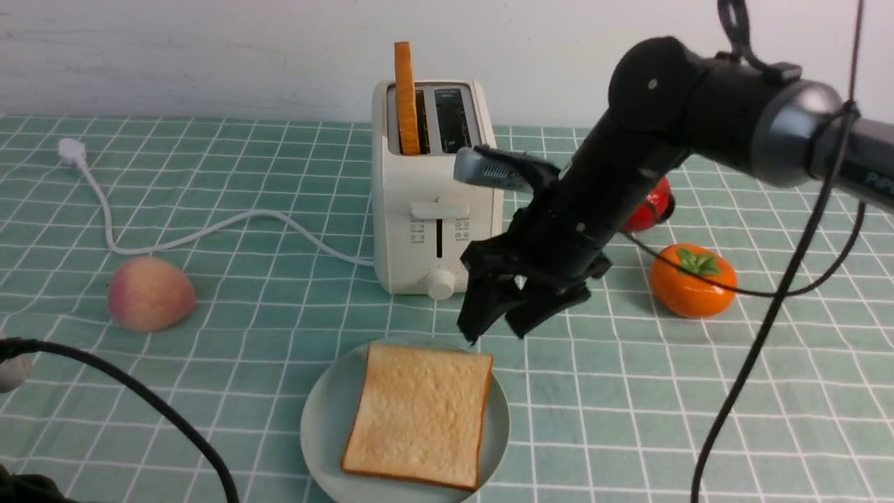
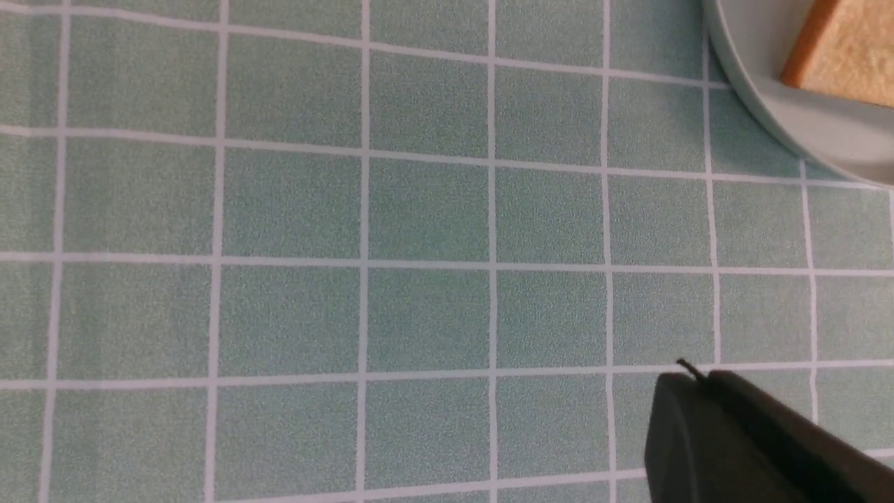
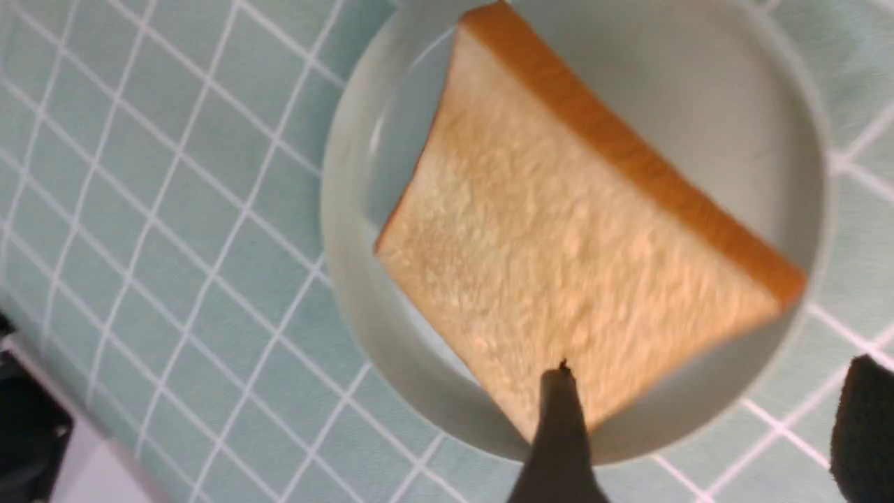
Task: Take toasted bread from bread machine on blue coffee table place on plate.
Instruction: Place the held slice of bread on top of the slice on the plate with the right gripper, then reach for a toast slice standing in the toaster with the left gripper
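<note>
One toast slice (image 1: 419, 416) lies on the plate (image 1: 325, 419) beneath the empty, wide-open right pincer (image 1: 494, 330); a second slice (image 1: 404, 98) stands in the toaster (image 1: 419, 237) beyond.

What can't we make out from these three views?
Front view: red thing mostly behind the right arm, identity unclear.
Front view: toaster icons too small to read.
Front view: upright slice, lower part hidden inside the toaster.
Front view: plate, near rim cut off by the bottom edge.
Left wrist view: left hand, only a dark tip at the frame corner.
</note>
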### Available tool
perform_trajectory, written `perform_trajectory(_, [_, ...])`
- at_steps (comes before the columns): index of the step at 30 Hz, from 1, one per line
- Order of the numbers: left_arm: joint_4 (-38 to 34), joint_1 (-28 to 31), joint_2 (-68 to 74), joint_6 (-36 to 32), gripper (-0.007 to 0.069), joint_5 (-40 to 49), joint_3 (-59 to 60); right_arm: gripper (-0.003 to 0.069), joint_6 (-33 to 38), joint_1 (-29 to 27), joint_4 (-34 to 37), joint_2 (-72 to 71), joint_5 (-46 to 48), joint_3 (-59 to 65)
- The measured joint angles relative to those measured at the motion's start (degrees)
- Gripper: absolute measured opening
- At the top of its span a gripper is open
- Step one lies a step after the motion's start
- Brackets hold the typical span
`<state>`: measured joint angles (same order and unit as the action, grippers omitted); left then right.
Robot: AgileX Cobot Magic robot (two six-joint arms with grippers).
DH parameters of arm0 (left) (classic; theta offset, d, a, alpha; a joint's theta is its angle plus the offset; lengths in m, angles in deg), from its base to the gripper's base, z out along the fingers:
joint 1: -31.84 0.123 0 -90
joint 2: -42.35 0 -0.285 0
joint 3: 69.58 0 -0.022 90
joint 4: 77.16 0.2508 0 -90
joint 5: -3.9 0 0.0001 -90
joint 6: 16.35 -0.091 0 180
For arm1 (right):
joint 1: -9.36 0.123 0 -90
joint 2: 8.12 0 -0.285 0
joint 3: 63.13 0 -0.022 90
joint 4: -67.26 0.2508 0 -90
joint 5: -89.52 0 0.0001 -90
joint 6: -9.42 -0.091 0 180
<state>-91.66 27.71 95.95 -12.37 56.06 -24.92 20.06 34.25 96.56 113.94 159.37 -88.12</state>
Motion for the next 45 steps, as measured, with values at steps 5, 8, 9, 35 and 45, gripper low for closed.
perform_trajectory(5, [-0.2, 0.0, 0.0, -0.1, -0.0014, -1.2, 0.0, 0.0472, -8.0, 0.0, -11.7, -10.8, 0.4, -0.5])
perform_trajectory(8, [-3.1, 0.0, 0.0, -0.2, -0.0014, -4.3, -0.1, 0.0382, -10.9, 0.0, -19.9, -21.8, 1.0, -0.4])
perform_trajectory(9, [-4.5, 0.0, 0.0, -0.2, -0.0014, -5.5, -0.2, 0.0360, -11.3, 0.0, -21.6, -24.4, 1.1, -0.2])
perform_trajectory(35, [-21.2, -8.5, 31.0, -10.3, -0.0014, -8.0, -38.8, -0.0008, -30.0, 0.0, -36.5, -102.6, -28.5, 67.7])
perform_trajectory(45, [-20.2, -10.4, 50.6, -9.9, 0.0089, -24.3, -57.9, -0.0006, -31.1, 0.0, -38.7, -103.4, -25.1, 69.0])
